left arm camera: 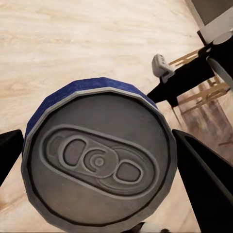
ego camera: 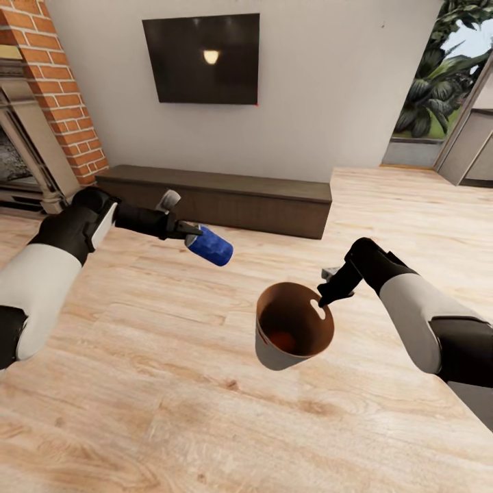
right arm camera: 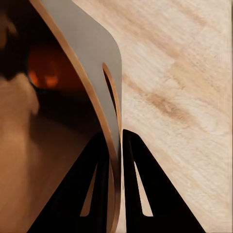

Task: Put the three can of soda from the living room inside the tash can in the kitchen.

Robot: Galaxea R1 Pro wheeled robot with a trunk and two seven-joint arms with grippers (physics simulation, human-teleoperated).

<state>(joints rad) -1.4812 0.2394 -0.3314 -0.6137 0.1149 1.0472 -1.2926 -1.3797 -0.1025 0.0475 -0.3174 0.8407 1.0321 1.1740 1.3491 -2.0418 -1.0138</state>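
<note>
- The left gripper (ego camera: 194, 236) clamps the dark blue soda can (ego camera: 210, 246), held above the wood floor (ego camera: 171, 383).
- The right gripper (ego camera: 326, 296) pinches the trash can (ego camera: 274, 356) rim, bin lifted.
- 1 orange-red can (ego camera: 281, 339) lies inside.

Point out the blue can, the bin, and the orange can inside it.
blue soda can (ego camera: 211, 246): head view, on its blue side wall.
trash can (ego camera: 269, 357): head view, on its pale grey outer wall.
orange can (ego camera: 281, 339): head view, on the part visible inside the bin.

dark blue soda can (ego camera: 211, 246) held sideways in the air; tilted grey bin (ego camera: 268, 347) holds an orange-red can (ego camera: 281, 339).
</note>
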